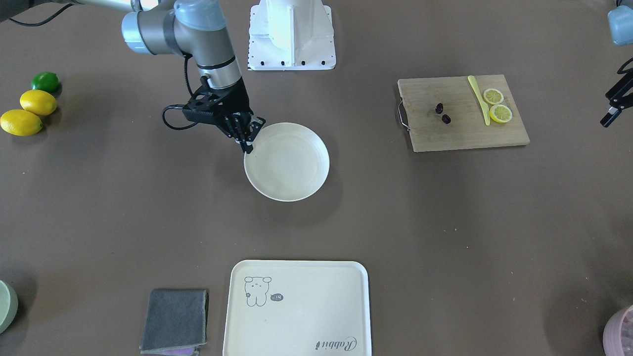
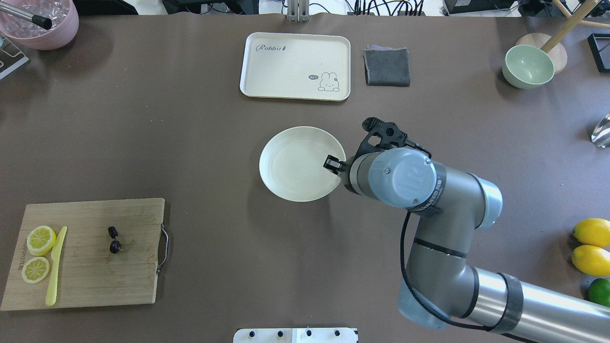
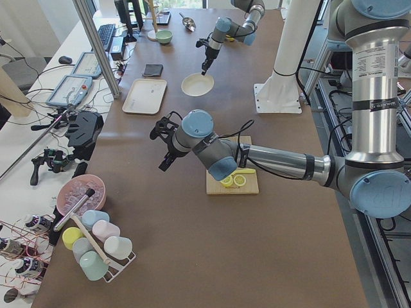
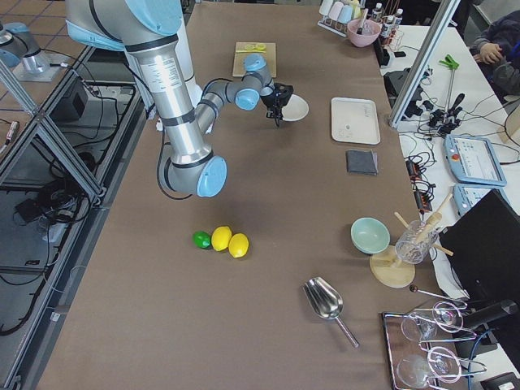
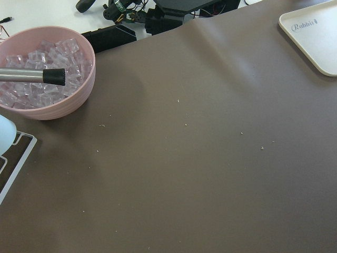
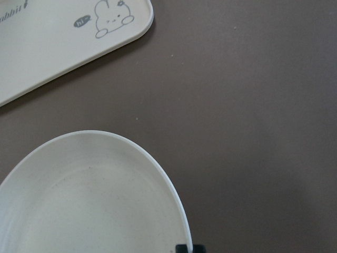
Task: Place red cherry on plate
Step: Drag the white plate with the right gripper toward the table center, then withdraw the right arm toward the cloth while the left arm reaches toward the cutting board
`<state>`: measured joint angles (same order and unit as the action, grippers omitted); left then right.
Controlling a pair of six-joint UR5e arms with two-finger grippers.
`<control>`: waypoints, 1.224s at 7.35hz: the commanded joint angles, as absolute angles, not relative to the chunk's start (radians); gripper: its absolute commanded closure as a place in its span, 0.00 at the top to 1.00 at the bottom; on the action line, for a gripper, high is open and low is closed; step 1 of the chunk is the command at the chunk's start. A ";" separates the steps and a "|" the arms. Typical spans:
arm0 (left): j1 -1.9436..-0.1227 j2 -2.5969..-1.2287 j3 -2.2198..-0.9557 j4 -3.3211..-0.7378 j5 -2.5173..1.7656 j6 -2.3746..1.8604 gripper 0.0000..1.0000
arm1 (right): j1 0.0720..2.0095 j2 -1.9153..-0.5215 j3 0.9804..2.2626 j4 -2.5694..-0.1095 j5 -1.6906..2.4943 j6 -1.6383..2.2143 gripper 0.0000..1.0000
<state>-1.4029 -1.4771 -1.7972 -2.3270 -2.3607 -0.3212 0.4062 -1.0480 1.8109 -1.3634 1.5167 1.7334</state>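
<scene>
The red cherry (image 2: 114, 239), two tiny dark fruits on a thin stem, lies on a wooden cutting board (image 2: 138, 267) at the table's near left, also seen as cherry (image 1: 442, 113). The round cream plate (image 2: 290, 166) is held in the air over mid-table. My right gripper (image 2: 333, 164) is at the plate's right rim, one finger inside the plate and the other outside, shut on the rim; the plate (image 6: 95, 205) fills the wrist view's lower left. My left gripper (image 1: 610, 116) hangs open and empty above bare table, away from the board's far side.
Two lemon slices (image 2: 40, 240) and a yellow knife (image 2: 56, 267) share the board. A cream tray (image 2: 286, 62), grey cloth (image 2: 387, 66) and green bowl (image 2: 528, 65) lie at the far side. A pink ice bowl (image 2: 43, 24) is far left; lemons (image 2: 593, 245) near right.
</scene>
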 commanded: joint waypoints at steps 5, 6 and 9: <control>-1.372 -1.479 -1.807 -2.326 -2.361 -0.380 0.98 | 0.377 -0.940 1.715 -1.374 1.427 1.735 1.00; -1.298 -1.485 -1.843 -2.329 -2.352 -0.584 0.98 | 0.435 -0.954 1.765 -1.385 1.471 1.659 1.00; -0.989 -1.477 -1.917 -2.322 -2.139 -0.823 0.98 | 0.734 -1.076 1.819 -1.385 1.795 1.373 1.00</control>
